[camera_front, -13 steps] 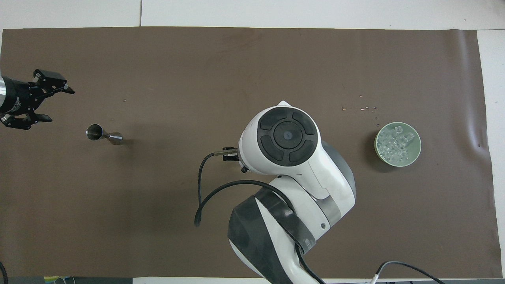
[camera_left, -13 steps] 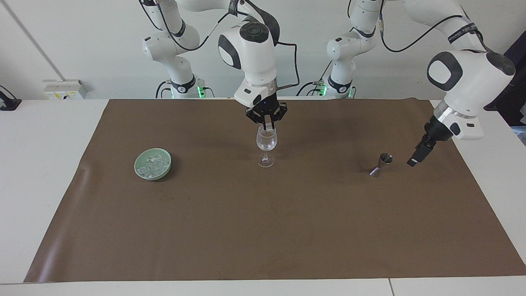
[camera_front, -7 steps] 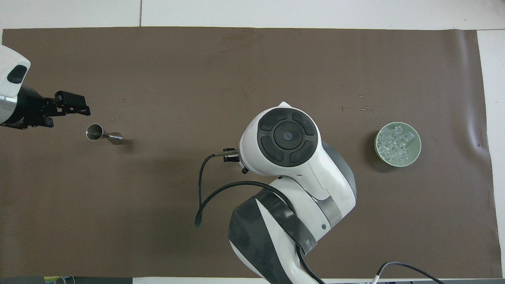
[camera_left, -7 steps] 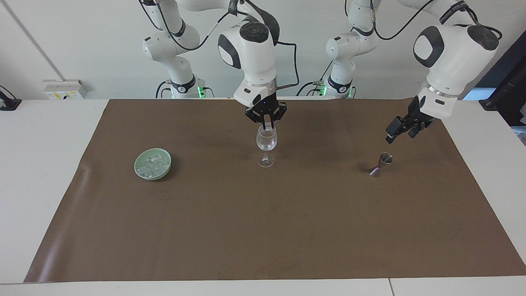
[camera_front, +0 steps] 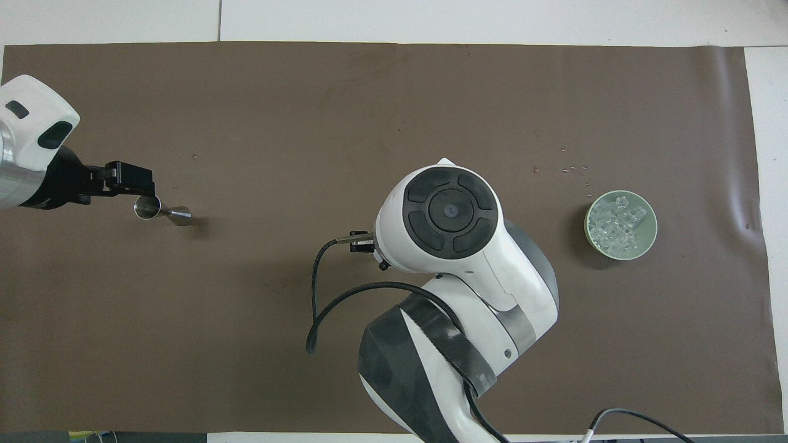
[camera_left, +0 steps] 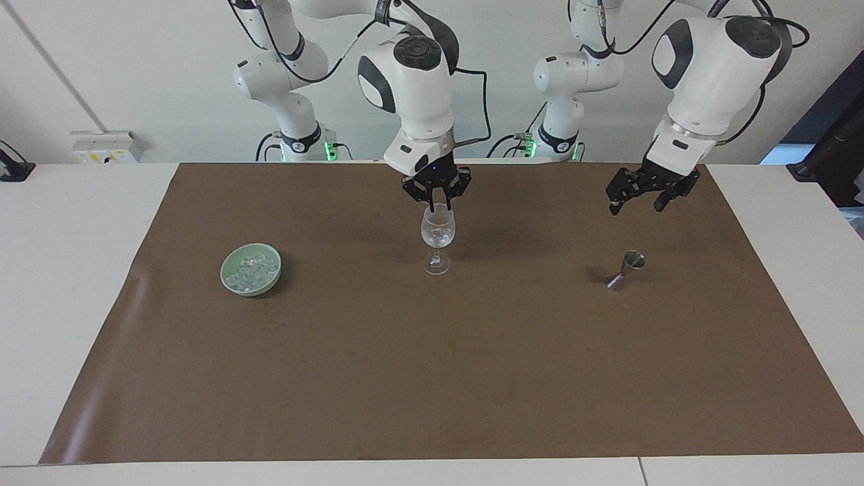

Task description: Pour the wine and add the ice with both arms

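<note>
A clear stemmed wine glass (camera_left: 438,237) stands on the brown mat (camera_left: 432,378) at mid-table, with whitish ice showing in its bowl. My right gripper (camera_left: 438,201) hangs just above the glass rim, fingers apart, nothing between them. In the overhead view the right arm hides both. More ice (camera_left: 251,270) (camera_front: 619,223) fills a green bowl (camera_left: 229,280) (camera_front: 649,240) toward the right arm's end. A small metal jigger (camera_left: 628,267) (camera_front: 161,211) stands toward the left arm's end. My left gripper (camera_left: 634,204) (camera_front: 132,181) is open and empty in the air over the mat beside the jigger.
A few small specks (camera_front: 572,167) lie on the mat just farther from the robots than the bowl. White table (camera_left: 67,270) borders the mat at both ends.
The left gripper rose from beside the jigger and swung over the mat to above it. The whitish cube between the right fingers no longer shows there.
</note>
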Motion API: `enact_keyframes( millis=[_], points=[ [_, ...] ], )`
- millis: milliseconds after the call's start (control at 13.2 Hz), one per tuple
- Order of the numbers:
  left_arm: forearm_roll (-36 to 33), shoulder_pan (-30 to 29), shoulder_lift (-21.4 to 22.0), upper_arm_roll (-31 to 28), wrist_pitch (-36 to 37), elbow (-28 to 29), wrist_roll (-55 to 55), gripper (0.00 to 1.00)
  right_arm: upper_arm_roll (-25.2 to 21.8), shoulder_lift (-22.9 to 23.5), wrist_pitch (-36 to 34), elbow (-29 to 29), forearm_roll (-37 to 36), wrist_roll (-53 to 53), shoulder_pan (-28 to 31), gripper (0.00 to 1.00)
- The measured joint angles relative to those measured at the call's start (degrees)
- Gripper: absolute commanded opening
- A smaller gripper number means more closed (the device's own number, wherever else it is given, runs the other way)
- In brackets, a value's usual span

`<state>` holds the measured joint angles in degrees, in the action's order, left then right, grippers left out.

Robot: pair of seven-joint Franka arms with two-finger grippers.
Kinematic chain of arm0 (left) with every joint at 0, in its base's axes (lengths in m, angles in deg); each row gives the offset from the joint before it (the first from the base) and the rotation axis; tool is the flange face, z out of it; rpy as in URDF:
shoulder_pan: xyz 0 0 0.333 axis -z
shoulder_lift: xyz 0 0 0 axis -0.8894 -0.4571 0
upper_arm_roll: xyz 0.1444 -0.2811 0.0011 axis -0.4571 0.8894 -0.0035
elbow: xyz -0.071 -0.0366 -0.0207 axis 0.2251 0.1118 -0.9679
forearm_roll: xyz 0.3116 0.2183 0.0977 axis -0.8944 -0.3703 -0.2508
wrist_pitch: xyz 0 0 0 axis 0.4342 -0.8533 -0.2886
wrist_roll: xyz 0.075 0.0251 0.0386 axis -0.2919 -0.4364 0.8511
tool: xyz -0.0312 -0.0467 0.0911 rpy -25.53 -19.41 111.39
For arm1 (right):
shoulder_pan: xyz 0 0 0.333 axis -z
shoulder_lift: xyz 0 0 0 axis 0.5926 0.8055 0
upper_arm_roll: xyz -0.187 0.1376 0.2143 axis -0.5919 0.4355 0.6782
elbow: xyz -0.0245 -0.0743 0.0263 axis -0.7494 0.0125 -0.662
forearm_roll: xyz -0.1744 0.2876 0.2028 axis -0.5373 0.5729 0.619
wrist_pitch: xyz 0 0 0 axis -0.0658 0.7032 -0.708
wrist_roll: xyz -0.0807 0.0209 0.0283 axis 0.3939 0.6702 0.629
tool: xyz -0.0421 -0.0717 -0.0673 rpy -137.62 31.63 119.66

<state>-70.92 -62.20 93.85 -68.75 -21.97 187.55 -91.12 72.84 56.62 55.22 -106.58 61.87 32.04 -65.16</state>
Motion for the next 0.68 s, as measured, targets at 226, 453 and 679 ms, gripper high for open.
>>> enact_keyframes(
  millis=[226, 453, 679],
  points=[
    [0.0, 2.6, -0.8, -3.6, 7.1, -5.6, 3.3, 1.00, -0.4, -1.1, -4.2, 2.0, -1.2, 0.0, 2.8, 0.53],
    [0.0, 2.9, -1.7, -5.0, 10.6, -8.4, 4.5, 1.00, -0.6, -4.0, -7.1, 2.6, -1.4, 0.1, 9.1, 1.00],
    [0.0, 2.9, -1.4, -5.2, 12.2, -7.4, 4.5, 1.00, -0.7, -6.6, -11.6, 2.6, -1.5, 4.3, 15.2, 1.00]
  ],
)
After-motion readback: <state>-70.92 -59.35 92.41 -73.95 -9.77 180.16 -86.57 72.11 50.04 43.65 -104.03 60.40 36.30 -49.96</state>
